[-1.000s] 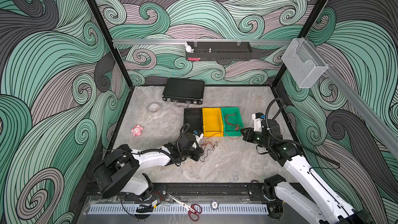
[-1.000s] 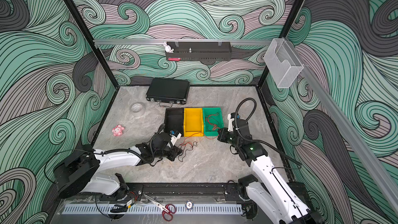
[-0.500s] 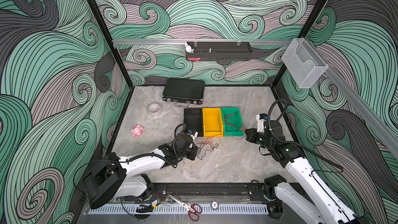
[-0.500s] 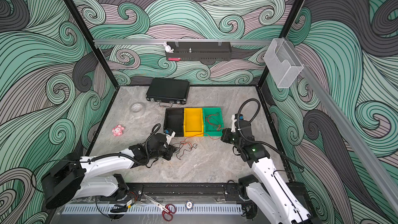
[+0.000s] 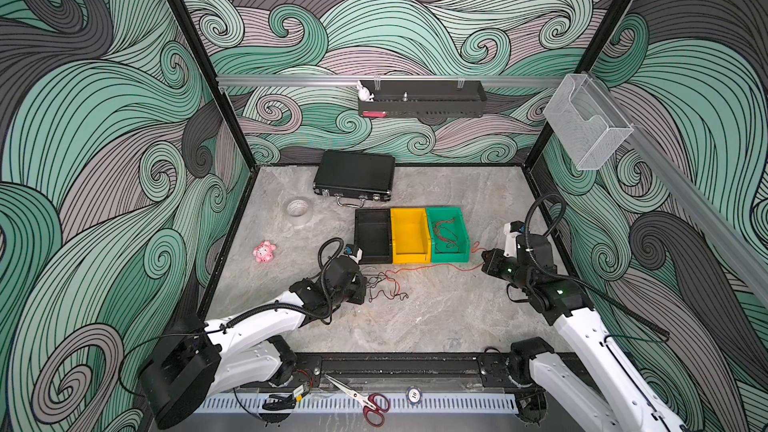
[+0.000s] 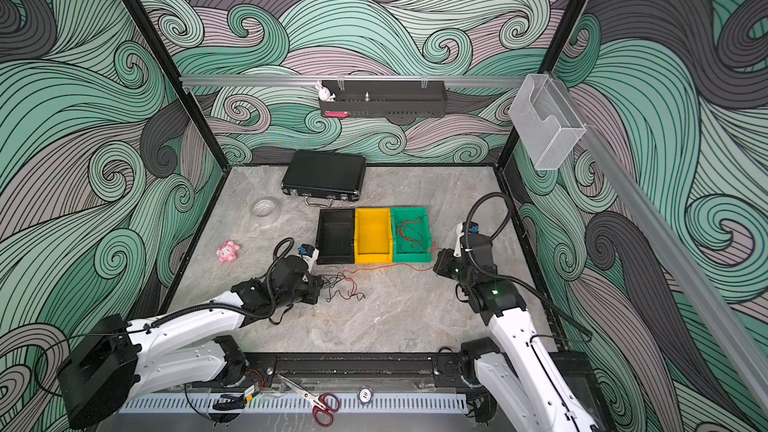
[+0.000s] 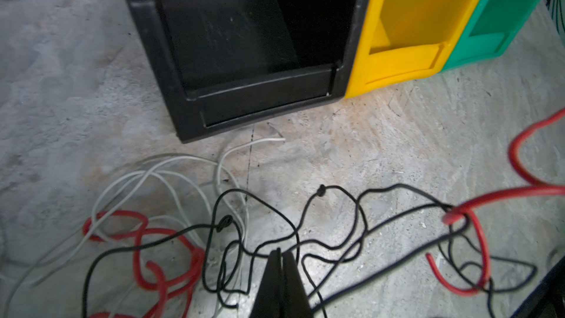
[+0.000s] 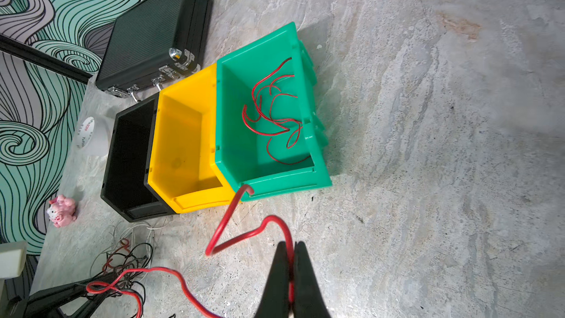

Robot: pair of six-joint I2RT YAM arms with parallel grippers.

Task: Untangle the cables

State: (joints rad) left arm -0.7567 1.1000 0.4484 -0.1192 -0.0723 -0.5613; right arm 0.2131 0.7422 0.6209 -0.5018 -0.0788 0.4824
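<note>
**Red cable (image 8: pixel 244 235) stretched from the right claw (image 8: pixel 292 250) to the tangle**

The right claw is pressed together, pinching the red cable, which runs low across the desk (image 5: pixel 415 326) to the tangle of cables (image 5: pixel 384 289) in front of the left claw (image 7: pixel 278 255). The left claw is also pressed together, its tips nipping a black cable (image 7: pixel 321 189) among white and red loops. Just beyond the right claw stands the green bin (image 8: pixel 275 182), with red strands (image 8: pixel 272 111) lying inside.
</note>
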